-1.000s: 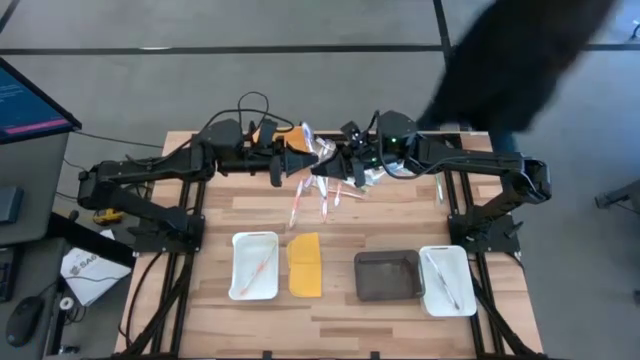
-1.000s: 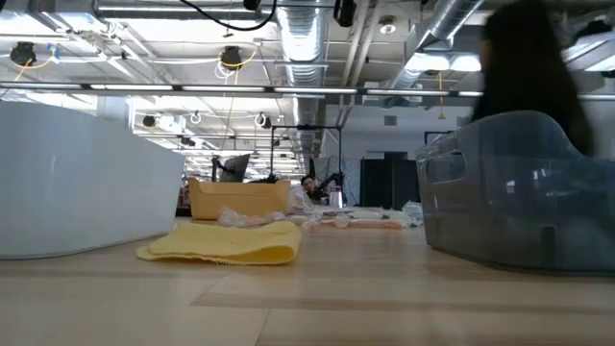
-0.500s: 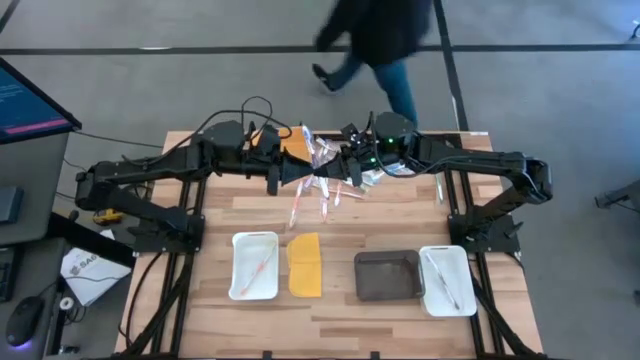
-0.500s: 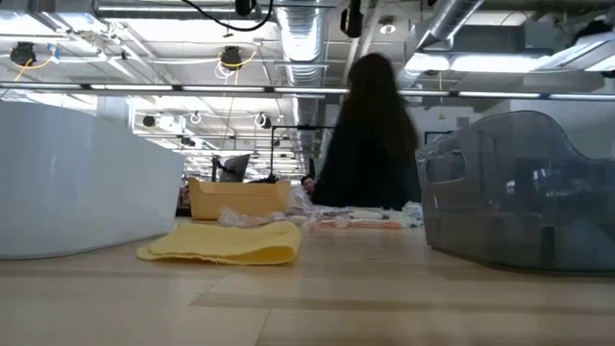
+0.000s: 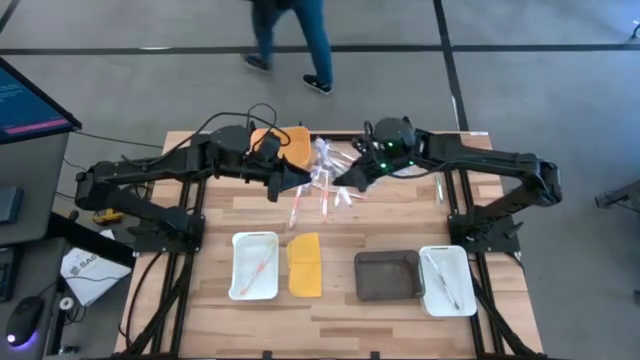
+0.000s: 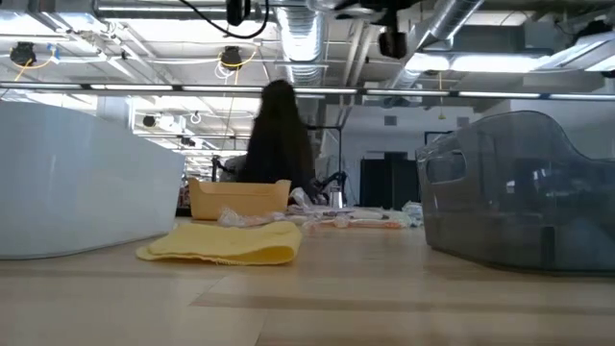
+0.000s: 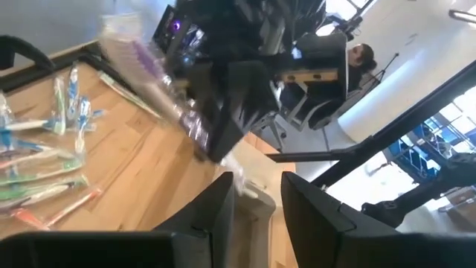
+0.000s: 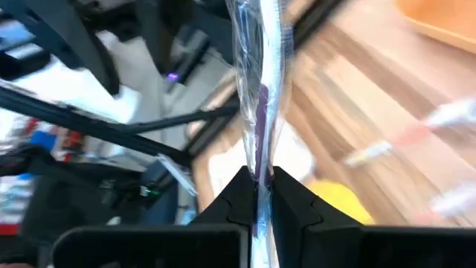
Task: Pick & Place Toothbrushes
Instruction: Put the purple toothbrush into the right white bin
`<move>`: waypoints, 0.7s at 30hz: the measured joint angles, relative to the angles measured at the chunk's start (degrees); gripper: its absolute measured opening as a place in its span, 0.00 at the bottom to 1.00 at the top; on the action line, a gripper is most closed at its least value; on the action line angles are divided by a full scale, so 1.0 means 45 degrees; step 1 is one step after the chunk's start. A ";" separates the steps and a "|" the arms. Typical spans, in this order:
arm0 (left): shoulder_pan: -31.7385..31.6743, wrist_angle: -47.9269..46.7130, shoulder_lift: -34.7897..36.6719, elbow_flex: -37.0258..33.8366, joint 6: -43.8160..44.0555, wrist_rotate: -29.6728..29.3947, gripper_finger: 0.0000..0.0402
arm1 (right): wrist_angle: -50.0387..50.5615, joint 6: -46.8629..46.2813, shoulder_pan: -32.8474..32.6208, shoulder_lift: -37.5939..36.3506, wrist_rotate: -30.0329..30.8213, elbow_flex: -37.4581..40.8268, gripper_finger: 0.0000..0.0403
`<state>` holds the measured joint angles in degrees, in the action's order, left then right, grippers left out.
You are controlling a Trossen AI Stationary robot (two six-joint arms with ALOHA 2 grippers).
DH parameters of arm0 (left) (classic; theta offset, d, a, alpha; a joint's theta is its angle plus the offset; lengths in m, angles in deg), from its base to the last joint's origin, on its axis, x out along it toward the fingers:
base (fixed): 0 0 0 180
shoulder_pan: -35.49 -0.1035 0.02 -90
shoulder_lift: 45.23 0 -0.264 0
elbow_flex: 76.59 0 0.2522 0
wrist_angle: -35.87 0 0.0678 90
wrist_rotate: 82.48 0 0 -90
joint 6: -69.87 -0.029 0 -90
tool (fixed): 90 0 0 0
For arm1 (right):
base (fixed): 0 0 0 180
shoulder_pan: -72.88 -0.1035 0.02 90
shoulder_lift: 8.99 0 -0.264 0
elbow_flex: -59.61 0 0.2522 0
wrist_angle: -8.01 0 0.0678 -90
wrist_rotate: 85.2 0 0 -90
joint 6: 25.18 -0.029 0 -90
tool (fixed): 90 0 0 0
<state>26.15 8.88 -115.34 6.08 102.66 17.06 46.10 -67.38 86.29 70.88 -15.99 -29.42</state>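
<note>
A purple toothbrush in a clear wrapper [image 5: 322,155] hangs in the air over the far middle of the table, with my right gripper [image 5: 340,181] shut on it. My left gripper [image 5: 303,178] stands just to its left, open, with nothing between its fingers [image 7: 216,212]. The two grippers point at each other with a small gap between them. Loose toothbrushes [image 5: 322,200] lie flat on the wood below them, and more lie in a group [image 7: 44,164] in the left wrist view. My right gripper pinches one end of the wrapped toothbrush [image 8: 258,160] between its two fingers. The fingers come from the table's right, slanting down. The toothbrush runs on past the fingertips, roughly in line with the fingers, toward the far left [image 7: 149,71]. It is clear of the table.
Along the near side stand a white tray [image 5: 255,265] with a toothbrush, a folded yellow cloth [image 5: 305,265], a dark grey bin [image 5: 388,275] and a second white tray [image 5: 445,280] with toothbrushes. An orange box [image 5: 285,145] sits at the far edge. A person [image 5: 290,40] walks behind the table.
My right gripper has tipped downward and drawn slightly toward the table's right, keeping the wrapped toothbrush. The two grippers' tips, close together before, now stand apart. A person has walked from right to left behind the table.
</note>
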 joint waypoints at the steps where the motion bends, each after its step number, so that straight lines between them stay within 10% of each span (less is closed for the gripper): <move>1: 0.0000 -0.0032 0.0000 0.0000 0.0001 -0.0002 0.27 | 0.0467 0.0043 0.0000 -0.0236 0.0104 0.0000 0.04; 11: 0.0000 -0.0059 0.0000 0.0000 -0.0002 -0.0540 0.27 | 0.5320 0.0476 -0.0572 -0.3092 0.2343 -0.0010 0.04; 21: 0.0268 0.0459 -0.0121 0.0000 0.0172 -0.3915 0.27 | 0.8711 -0.0899 -0.2992 -0.5459 0.4158 0.0888 0.04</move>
<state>27.35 10.95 -115.89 6.08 103.43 -0.55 85.30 -71.42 72.82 46.32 2.72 -25.42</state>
